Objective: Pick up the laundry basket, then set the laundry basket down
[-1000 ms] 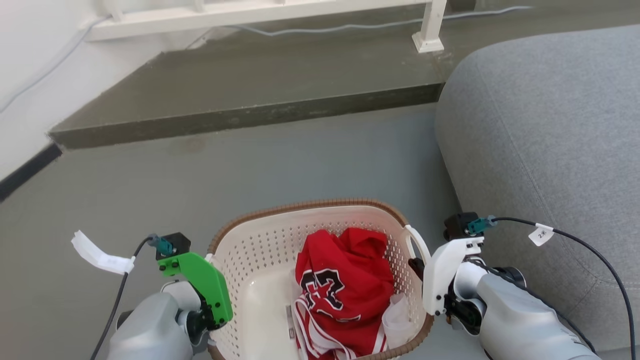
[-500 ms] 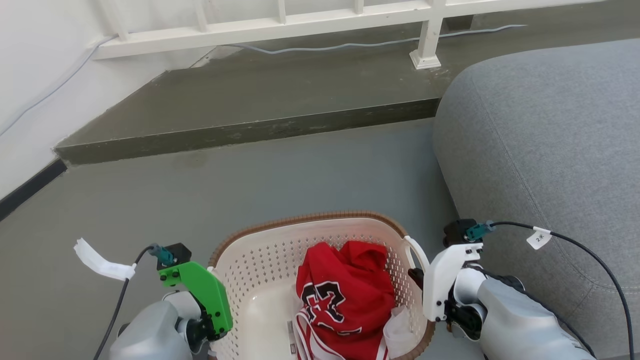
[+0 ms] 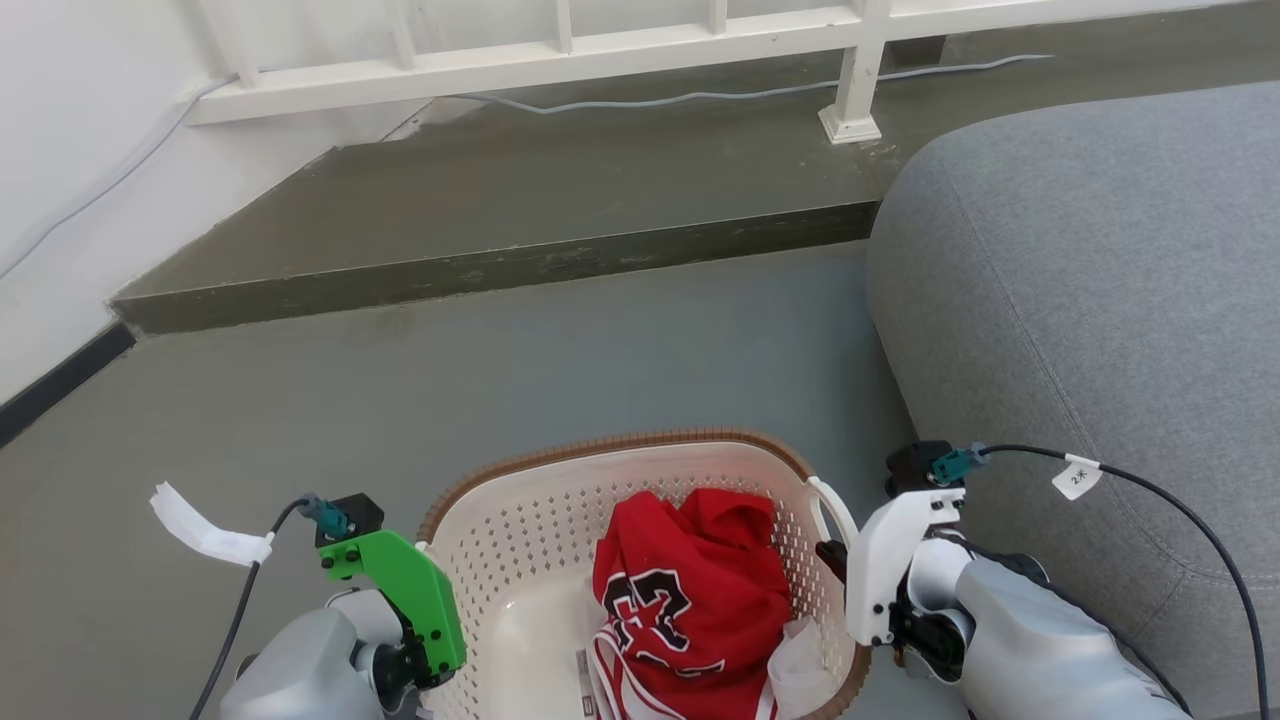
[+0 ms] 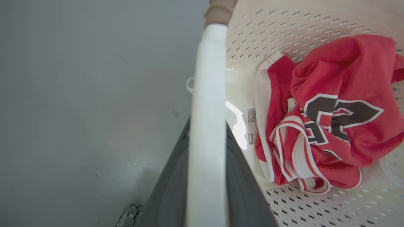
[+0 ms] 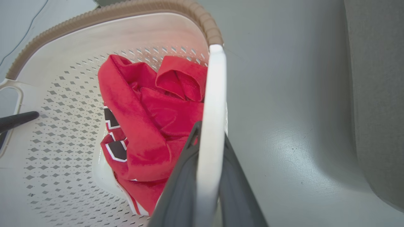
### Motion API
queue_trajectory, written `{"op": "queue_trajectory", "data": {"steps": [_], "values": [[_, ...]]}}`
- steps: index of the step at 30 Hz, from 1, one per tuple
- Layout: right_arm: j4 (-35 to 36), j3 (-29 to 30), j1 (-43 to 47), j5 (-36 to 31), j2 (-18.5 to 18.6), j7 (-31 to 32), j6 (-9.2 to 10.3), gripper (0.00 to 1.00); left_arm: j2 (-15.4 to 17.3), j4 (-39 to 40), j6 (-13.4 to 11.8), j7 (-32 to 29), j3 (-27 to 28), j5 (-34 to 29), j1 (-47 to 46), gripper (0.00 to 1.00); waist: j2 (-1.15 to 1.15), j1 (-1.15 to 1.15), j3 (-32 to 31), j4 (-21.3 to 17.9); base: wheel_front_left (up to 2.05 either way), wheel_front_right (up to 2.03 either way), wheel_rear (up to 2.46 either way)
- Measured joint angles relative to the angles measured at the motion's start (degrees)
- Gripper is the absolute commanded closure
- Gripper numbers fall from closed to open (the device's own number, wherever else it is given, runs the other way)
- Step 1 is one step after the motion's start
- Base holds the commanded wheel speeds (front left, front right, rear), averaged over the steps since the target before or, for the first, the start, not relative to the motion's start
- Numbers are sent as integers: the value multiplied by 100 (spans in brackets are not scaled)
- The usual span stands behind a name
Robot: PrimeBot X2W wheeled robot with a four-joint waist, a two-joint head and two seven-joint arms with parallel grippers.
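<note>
The laundry basket (image 3: 520,545), cream-white and perforated with a brown rim (image 3: 620,445), sits between my two arms at the bottom of the head view. A red jersey (image 3: 690,590) lies crumpled inside it. My left gripper (image 4: 206,129) is shut on the basket's left white loop handle (image 4: 208,78), one dark finger (image 4: 175,179) on each side. My right gripper (image 5: 210,132) is shut on the right loop handle (image 5: 214,88) in the same way. The basket's base is hidden, so I cannot tell whether it touches the floor.
A grey sofa (image 3: 1100,300) rises close on the right of the basket. Grey floor (image 3: 500,370) stretches ahead to a low dark step (image 3: 500,265) with a white railing (image 3: 560,45) and a cable behind it. A white wall (image 3: 60,150) runs along the left.
The whole head picture has slid downward, so the camera has moved. Both grippers keep the same hold on the handles, and the basket sits a little lower in the frame.
</note>
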State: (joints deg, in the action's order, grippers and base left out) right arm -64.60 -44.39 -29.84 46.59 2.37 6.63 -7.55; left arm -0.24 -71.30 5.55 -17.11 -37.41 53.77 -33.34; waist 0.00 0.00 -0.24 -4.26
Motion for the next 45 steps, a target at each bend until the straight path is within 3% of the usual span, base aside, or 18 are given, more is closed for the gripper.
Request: {"op": "queue_trajectory", "data": {"steps": [34, 45], "values": [[88, -230, -1, 290, 88, -3, 0, 100, 18, 80, -52, 11, -142, 160, 46, 100, 0, 0, 32, 10, 0, 0, 0], [159, -242, -35, 342, 143, -112, 1, 100, 32, 199, -110, 207, -188, 176, 15, 100, 0, 0, 348, 38, 0, 0, 0]]}}
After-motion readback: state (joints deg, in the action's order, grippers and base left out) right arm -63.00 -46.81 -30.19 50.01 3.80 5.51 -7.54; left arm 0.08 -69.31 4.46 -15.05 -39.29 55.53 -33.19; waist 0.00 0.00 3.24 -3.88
